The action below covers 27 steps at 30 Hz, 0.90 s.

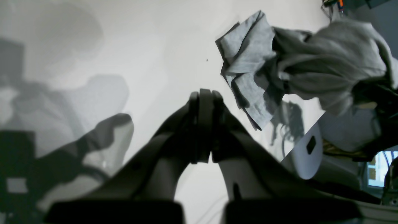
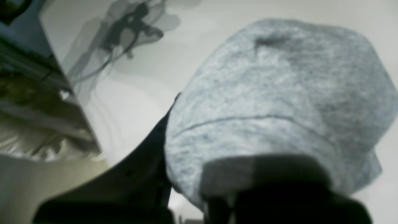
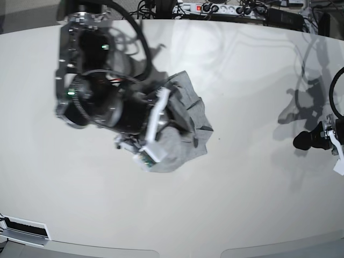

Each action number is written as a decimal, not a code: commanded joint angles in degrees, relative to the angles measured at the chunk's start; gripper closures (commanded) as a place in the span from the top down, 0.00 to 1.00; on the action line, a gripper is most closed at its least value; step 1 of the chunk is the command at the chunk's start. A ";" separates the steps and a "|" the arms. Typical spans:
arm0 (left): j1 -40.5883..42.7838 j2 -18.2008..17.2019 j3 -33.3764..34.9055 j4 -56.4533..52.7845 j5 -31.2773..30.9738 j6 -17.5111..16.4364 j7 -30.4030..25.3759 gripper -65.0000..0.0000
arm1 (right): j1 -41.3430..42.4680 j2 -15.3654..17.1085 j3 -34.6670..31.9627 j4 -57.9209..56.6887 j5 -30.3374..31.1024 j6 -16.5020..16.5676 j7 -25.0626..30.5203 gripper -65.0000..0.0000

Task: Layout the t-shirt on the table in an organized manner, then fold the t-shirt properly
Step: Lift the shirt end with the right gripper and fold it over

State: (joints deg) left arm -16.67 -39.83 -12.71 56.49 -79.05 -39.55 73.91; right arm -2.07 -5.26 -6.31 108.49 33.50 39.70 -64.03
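The heather-grey t-shirt (image 3: 196, 110) is a crumpled bunch near the middle of the white table (image 3: 242, 204). My right arm reaches over it, and my right gripper (image 3: 181, 119) is starting to open on the t-shirt, its fingers buried in the folds. In the right wrist view the t-shirt (image 2: 273, 102) drapes over the gripper, leaving one dark finger (image 2: 146, 155) showing. The left wrist view has the t-shirt (image 1: 326, 62) hanging bunched above the table (image 1: 140, 46), a loose flap drooping. My left gripper (image 1: 205, 93) is shut on nothing; it sits far right in the base view (image 3: 306, 141), well apart from the shirt.
A power strip with cables (image 3: 215, 8) lies along the table's back edge. A white slotted part (image 3: 24, 231) sits at the front left corner. The table's curved front edge (image 3: 177, 252) runs along the bottom. Room clutter and a lit screen (image 1: 379, 168) lie beyond the table.
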 commanded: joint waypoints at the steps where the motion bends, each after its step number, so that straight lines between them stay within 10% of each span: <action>1: -1.09 -1.25 -0.39 0.76 -1.33 -0.45 -0.35 0.00 | 0.79 -0.74 -1.40 -0.83 -0.04 0.30 2.64 0.00; 5: -1.14 -1.25 -0.39 0.76 -1.38 -0.45 -0.59 0.00 | 2.14 -1.57 -7.74 -8.20 -1.14 0.30 7.54 0.65; 7: -1.14 -1.14 -0.39 0.76 -1.38 -0.45 -0.81 0.00 | 4.31 -1.60 -12.94 -10.05 -0.28 0.30 5.64 0.79; 16: -1.14 -1.11 -0.39 0.76 -1.18 -0.45 -0.81 0.00 | 13.84 -1.51 -28.00 -9.84 -7.65 -1.66 -0.76 0.79; 21: -1.11 -1.11 -0.39 0.76 1.99 -0.45 -0.83 0.00 | 15.41 -1.20 -22.16 -9.81 -16.87 -6.88 -0.28 0.78; 27: -1.11 -0.96 -0.28 0.79 1.51 -0.45 -0.22 0.00 | 14.93 -1.22 -9.81 -10.12 -9.75 -3.67 2.58 0.66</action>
State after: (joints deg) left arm -16.69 -39.46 -12.71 56.49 -76.20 -39.55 74.00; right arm 11.46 -5.87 -15.88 97.56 22.65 36.40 -63.22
